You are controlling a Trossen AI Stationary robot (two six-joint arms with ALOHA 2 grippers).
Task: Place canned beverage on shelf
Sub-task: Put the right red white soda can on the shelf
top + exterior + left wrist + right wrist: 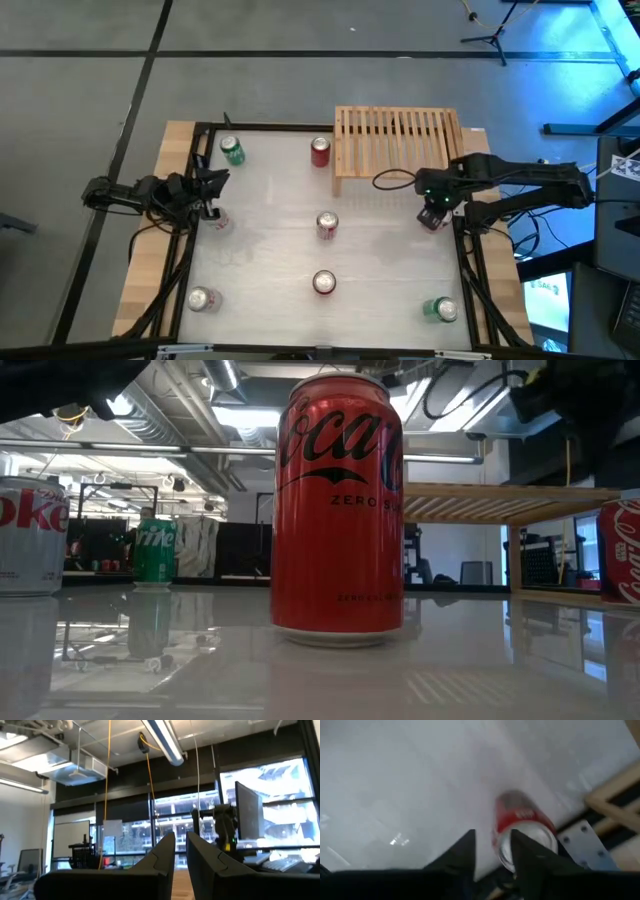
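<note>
the right gripper (436, 212) hangs over a red can (522, 827) standing upright near the desk's (260, 230) right edge, just in front of the shelf (398, 136). in the right wrist view the can's silver top sits beside and partly under one finger (532, 855), not between the two, so the fingers are parted with nothing in them and look offset from the can. its long axis is vertical, so i judge the coming move needs the gripper shifted sideways until the can lies between the fingers, then a side grasp. the right arm is far nearer to this can and to the shelf than the left. the left gripper (207, 192) waits at the desk's left edge, fingers close together and holding nothing. other cans stand about the desk, among them a red can by the shelf (320, 151) and a green can (232, 150)
</note>
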